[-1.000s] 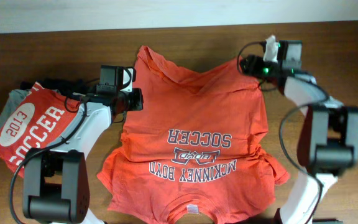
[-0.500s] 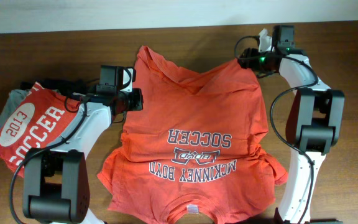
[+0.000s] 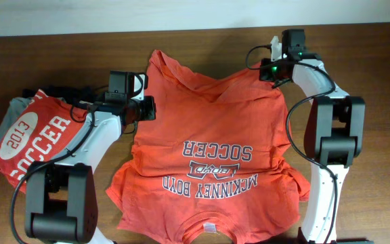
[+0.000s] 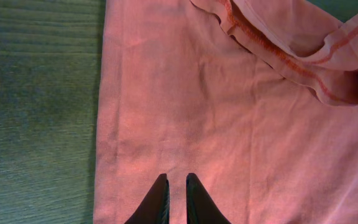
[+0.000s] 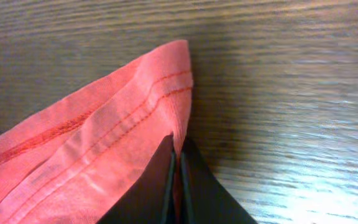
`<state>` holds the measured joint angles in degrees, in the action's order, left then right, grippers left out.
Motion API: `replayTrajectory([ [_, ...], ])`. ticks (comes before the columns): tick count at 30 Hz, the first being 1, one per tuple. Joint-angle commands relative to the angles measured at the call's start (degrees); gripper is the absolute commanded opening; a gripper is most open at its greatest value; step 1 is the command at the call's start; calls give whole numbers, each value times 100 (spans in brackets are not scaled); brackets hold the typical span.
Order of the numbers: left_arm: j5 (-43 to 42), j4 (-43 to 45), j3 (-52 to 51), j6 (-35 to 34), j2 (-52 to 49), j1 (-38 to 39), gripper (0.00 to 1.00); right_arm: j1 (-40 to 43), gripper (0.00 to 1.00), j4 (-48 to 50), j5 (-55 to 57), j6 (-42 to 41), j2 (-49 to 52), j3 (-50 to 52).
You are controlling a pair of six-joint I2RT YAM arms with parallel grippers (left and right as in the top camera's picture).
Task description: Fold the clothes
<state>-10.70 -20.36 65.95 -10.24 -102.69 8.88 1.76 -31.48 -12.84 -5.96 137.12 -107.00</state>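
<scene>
1 T-shirt (image 3: 208,115) beside 1 folded shirt on wood table (image 3: 371,41), pale wall (image 3: 181,13), L gripper (image 4: 174,179) pinching it, R gripper (image 5: 178,142) clamping its hem

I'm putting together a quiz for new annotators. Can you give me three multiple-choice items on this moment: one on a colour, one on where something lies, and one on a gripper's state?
1. What colour is the print on the orange T-shirt?
A) white
B) dark navy
C) yellow

2. Where does the folded red shirt lie?
A) on the orange T-shirt
B) draped over a chair
C) beside the left arm

3. What is the state of the right gripper?
A) open above bare wood
B) shut on the T-shirt's hem corner
C) shut on the folded red shirt

Answers:
1 B: the lettering reads dark against the orange.
2 C: it lies on that arm's outer side, apart from the T-shirt.
3 B: the right wrist view shows the jaws closed with the stitched hem between them.
</scene>
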Motion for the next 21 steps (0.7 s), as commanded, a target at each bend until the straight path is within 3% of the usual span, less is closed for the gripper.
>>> replayTrajectory([
  [1, -46, -2, 11, 94, -50, 13, 11, 177, 4, 15, 308, 15, -321, -267],
  [14, -44, 2, 11, 94, -50, 13, 11, 964, 5, 13, 984, -1106, -466, -417],
  [16, -42, 9, 11, 94, -50, 13, 11, 994, 12, -7, 984, -1097, -463, -417],
  [19, -42, 28, 11, 94, -50, 13, 11, 994, 36, -61, 970, -820, -463, -417],
  [21, -44, 26, 11, 94, -50, 13, 12, 994, 41, -125, 1029, -780, -466, -420],
])
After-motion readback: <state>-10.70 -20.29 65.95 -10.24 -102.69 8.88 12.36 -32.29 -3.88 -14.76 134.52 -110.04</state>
